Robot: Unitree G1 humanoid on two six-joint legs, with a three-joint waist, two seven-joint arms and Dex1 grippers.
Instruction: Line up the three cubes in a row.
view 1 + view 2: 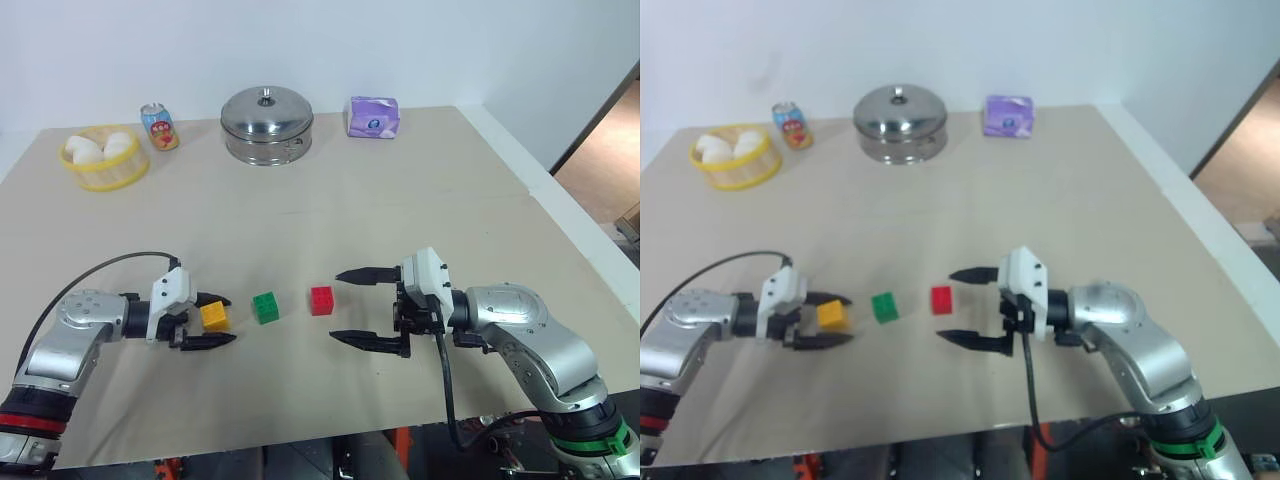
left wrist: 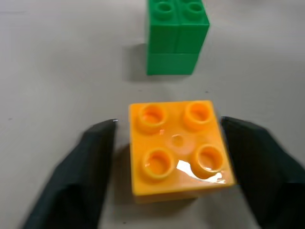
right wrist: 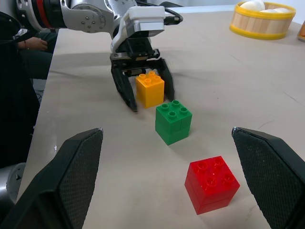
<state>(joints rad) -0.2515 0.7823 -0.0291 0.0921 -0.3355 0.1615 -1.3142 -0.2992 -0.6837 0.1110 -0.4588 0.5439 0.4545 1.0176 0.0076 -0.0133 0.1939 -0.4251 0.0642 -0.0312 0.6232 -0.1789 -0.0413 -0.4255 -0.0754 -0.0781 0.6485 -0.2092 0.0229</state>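
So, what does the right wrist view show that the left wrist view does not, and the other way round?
Right wrist view only: the red cube, a yellow basket of white buns, the right gripper open, and the whole left gripper open around the orange cube.
Left wrist view only: a close look at the orange cube's studs, with gaps between it and both fingers.
Both: the orange cube, the green cube and the table.

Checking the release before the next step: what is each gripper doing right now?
Left gripper: open, fingers either side of the yellow-orange cube.
Right gripper: open, empty.
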